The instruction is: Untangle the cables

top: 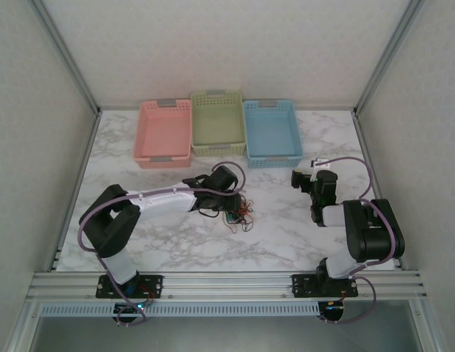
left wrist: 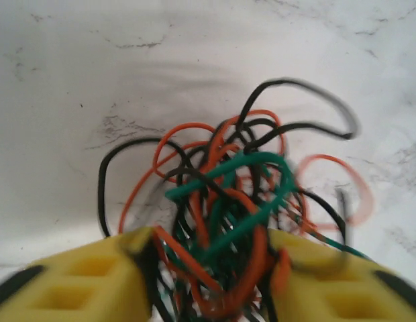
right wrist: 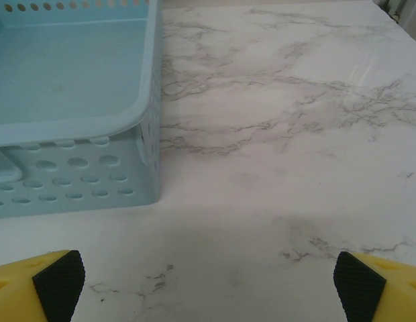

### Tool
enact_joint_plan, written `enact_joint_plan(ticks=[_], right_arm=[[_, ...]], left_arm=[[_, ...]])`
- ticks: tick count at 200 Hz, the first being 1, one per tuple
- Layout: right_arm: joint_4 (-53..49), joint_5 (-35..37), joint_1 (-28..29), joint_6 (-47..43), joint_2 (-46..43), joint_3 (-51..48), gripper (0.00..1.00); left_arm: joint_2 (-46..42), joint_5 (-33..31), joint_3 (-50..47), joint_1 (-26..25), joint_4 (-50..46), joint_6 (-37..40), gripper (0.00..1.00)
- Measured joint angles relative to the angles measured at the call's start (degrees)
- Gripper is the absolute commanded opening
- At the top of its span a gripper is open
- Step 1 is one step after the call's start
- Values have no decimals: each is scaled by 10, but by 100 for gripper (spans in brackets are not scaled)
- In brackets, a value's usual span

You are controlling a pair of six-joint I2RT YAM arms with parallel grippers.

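The cables (top: 239, 215) lie in one knotted tangle of red-orange, green and black wires on the marble table, just right of centre. My left gripper (top: 227, 208) reaches down into the tangle. In the left wrist view the cables (left wrist: 228, 194) bunch between the yellow fingers (left wrist: 94, 282), which are opening around the wad; loops spread out beyond the tips and look blurred. My right gripper (top: 300, 178) hovers open over bare table at the right, its two padded fingertips (right wrist: 57, 278) wide apart with nothing between them.
Three baskets stand in a row at the back: pink (top: 163, 157), green (top: 218, 149) and blue (top: 274, 159). The blue basket's (right wrist: 74, 161) near corner is just ahead and left of my right gripper (right wrist: 209, 282). Metal frame posts edge the table.
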Motion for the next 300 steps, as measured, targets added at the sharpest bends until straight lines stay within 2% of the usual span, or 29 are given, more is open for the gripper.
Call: enact_joint_plan(ticks=[15, 49, 63, 83, 109, 130, 144, 164, 191, 216, 233, 260, 300], right_arm=[[-1, -2, 0, 0, 0, 0, 99], [-4, 4, 1, 0, -1, 0, 99], [-39, 21, 7, -4, -17, 7, 99], [-132, 33, 29, -7, -74, 44, 99], [-225, 24, 52, 16, -191, 85, 99], [-295, 26, 54, 76, -282, 98, 99], [-364, 54, 54, 146, -317, 106, 99], [-461, 37, 41, 208, -330, 118, 89], [-541, -66, 52, 234, -340, 119, 78], [-575, -142, 97, 244, -346, 119, 73], [-594, -170, 155, 248, -332, 124, 69], [-626, -189, 243, 263, -268, 161, 60], [-666, -181, 324, 308, -199, 197, 53]], left_arm=[[-21, 0, 9, 0, -15, 12, 66], [-94, 0, 14, 0, -45, 30, 70], [-129, 0, 10, 0, -52, 34, 71], [-179, 0, -15, 0, -56, 40, 72], [-233, 0, -75, 0, -59, 44, 72], [-266, 0, -125, 0, -61, 43, 73], [-287, 1, -157, 0, -60, 41, 74], [-308, 3, -194, 0, -54, 34, 72], [-312, 22, -229, 0, -24, 21, 71], [-306, 44, -244, 0, 6, 11, 69], [-292, 52, -244, 0, 31, 5, 66], [-264, 63, -243, 0, 58, -1, 60], [-212, 70, -213, 0, 83, -4, 58]])
